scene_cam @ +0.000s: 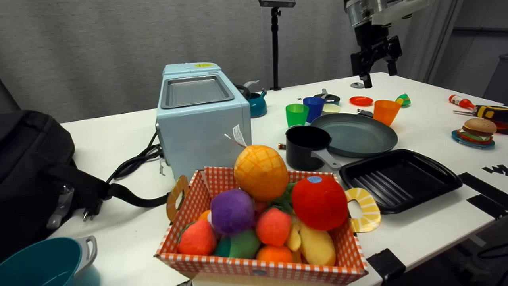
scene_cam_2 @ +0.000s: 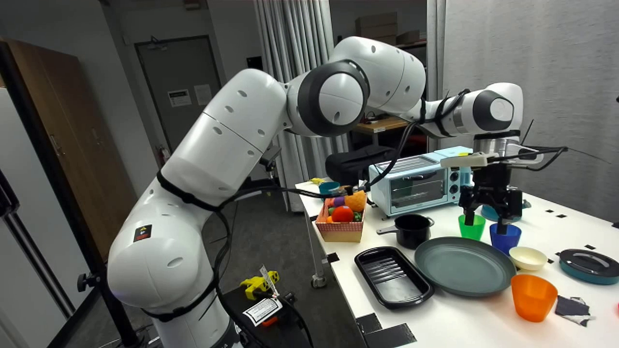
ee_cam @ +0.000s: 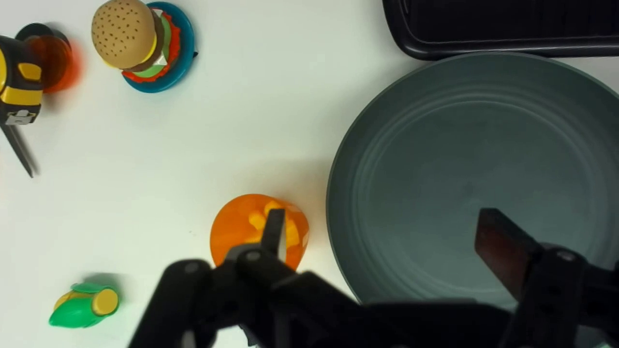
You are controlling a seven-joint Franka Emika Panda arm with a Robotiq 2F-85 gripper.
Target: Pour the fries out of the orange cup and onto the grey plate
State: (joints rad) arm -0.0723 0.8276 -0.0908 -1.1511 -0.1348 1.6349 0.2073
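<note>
Where the arm [scene_cam_2: 338, 94] reaches over the table [scene_cam_2: 464, 319], its tool [scene_cam_2: 485, 223] points down, 2 fingers [ee_cam: 503, 251] spread wide.

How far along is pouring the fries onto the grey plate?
Done: nothing yet; the fries sit in the upright orange cup, none visible on the grey plate. In hand: nothing; the claw hangs open above the table. Left: grasp the cup and tip it over the plate.

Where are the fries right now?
In the wrist view, the fries are inside the orange cup, left of and below the picture's middle. The cup stands just left of the grey plate, with a strip of white table between them.
</note>
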